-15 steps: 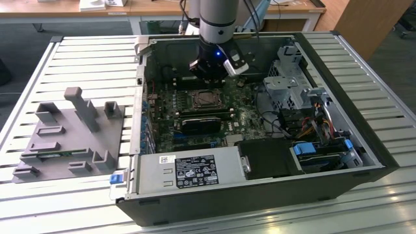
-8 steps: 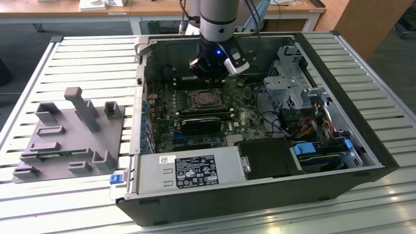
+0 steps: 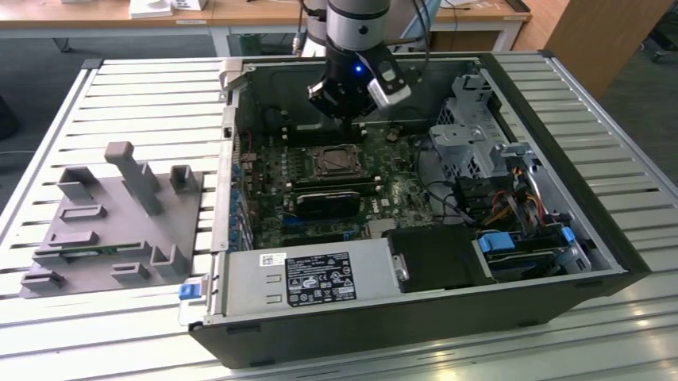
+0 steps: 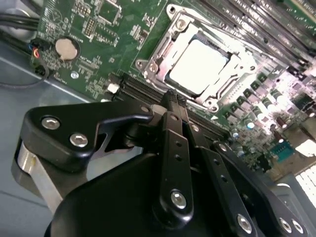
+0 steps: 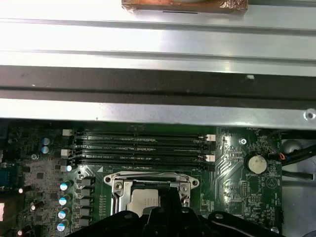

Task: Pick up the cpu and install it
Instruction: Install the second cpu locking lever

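On the exterior view's left, a grey moulded fixture (image 3: 111, 218) with upright posts lies on the slatted table (image 3: 63, 111), just beside the open computer case (image 3: 572, 159). At the near edge of the case sits the grey power supply box (image 3: 307, 279) with its black label. Further in lies the green motherboard (image 3: 317, 190), and on it the socket (image 3: 337, 162) in its metal frame. The cpu (image 4: 196, 66) rests in that socket, its pale silver top showing in the second wrist view, and a part of it (image 5: 143, 201) showing in the first wrist view. Just beyond the socket run the dark memory slots (image 5: 143, 145), and a round coin battery (image 5: 254, 162) sits on the board off to one side. The gripper (image 3: 341, 119) hangs over the board close above the socket, near its far edge; in the second wrist view its two black fingers (image 4: 174, 106) lie pressed together, with nothing between them, and their tips (image 4: 174, 98) end just short of the socket frame. To the exterior view's right, the drive cage (image 3: 471, 111) and a bundle of coloured cables (image 3: 519, 194) fill that side of the case.
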You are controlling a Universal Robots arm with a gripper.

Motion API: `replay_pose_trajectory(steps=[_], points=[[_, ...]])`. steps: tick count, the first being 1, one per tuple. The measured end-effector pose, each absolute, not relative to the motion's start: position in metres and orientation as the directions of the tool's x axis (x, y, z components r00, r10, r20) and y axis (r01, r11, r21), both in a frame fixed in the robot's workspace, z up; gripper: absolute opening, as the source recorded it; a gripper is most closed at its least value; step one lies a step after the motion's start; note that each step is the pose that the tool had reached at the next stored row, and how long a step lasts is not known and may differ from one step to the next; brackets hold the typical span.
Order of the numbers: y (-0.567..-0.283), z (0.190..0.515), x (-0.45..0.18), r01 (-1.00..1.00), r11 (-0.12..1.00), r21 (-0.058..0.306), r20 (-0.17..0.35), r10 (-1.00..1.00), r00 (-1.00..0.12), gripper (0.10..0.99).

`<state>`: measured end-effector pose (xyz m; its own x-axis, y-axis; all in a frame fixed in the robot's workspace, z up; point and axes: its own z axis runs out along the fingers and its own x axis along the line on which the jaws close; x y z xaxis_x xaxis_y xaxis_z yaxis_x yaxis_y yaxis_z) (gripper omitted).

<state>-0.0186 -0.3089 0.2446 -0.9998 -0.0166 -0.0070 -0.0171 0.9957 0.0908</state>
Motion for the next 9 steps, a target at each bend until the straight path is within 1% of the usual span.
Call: replay_pose_trajectory(steps=[9], points=[[-0.3167,0.2443,-0.0186,-0.017,0.996,0.091,-0.007,-0.016,-1.0,0.106]])
